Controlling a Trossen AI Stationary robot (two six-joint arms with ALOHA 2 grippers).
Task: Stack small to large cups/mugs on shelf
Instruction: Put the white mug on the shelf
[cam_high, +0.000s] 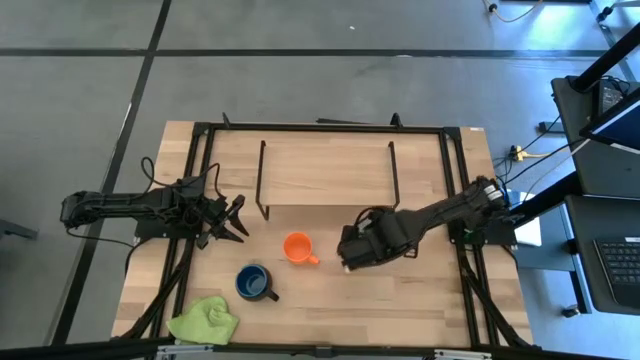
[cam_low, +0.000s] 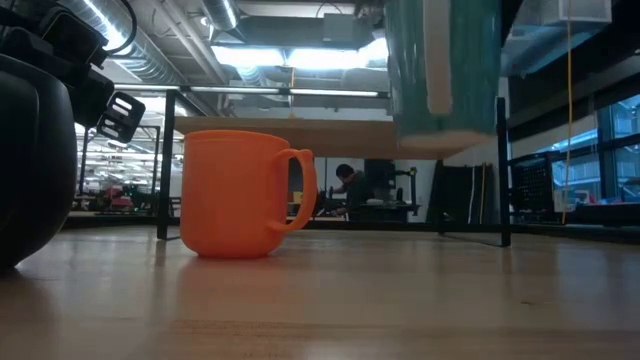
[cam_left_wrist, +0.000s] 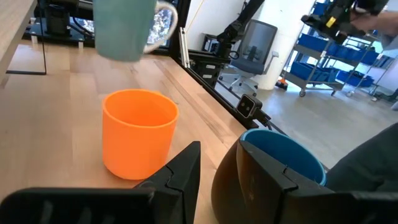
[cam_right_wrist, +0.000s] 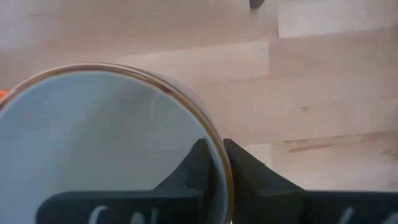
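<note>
The small orange mug (cam_high: 297, 247) stands upright on the table in front of the shelf (cam_high: 325, 175); it also shows in the low view (cam_low: 240, 195) and the left wrist view (cam_left_wrist: 140, 134). The dark blue mug (cam_high: 255, 283) stands nearer the front edge. My right gripper (cam_high: 350, 255) is shut on the teal mug (cam_low: 445, 70), held in the air to the right of the orange mug. My left gripper (cam_high: 230, 215) is open and empty, left of the orange mug, fingers pointing toward the table's right. My right gripper pinches the teal mug's wall at the rim (cam_right_wrist: 219, 163), one finger inside the mug and one outside. The fingers come from above, pointing down into the mouth. The mug hangs upright below them, its base (cam_low: 440, 145) lifted clear of the table.
A lime-green cloth (cam_high: 205, 320) lies crumpled at the front left corner. The shelf's black wire legs (cam_high: 262, 180) stand on the far half of the table. Black frame rails (cam_high: 455, 180) run along the table's sides. Bare wood lies right of the mugs.
</note>
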